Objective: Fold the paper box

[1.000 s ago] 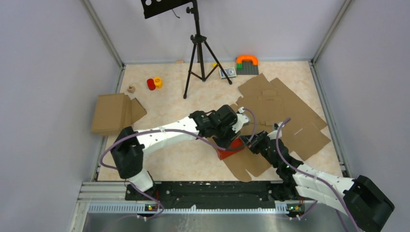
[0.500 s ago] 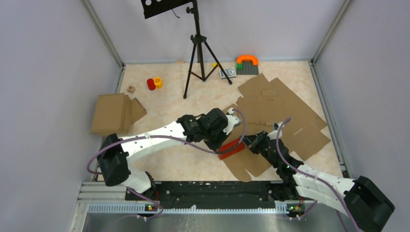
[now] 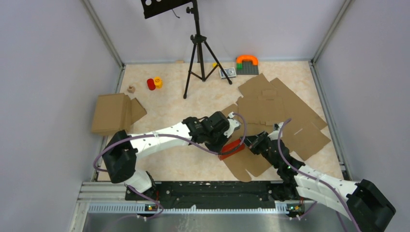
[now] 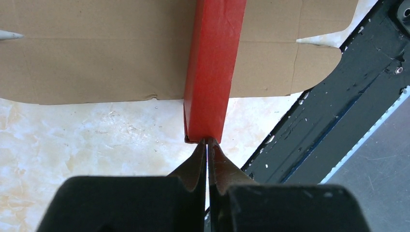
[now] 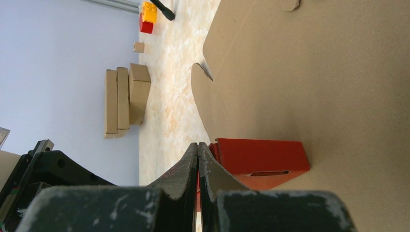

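Your left pincer [image 4: 207,145] is clenched, tips at the paper box [image 4: 212,72] end just ahead, right pincer [image 5: 198,150] clenched right beside it

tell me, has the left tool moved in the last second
Yes. The left tool has pulled back from the tripod toward the near rail and slightly left, now shut at the end of the box.
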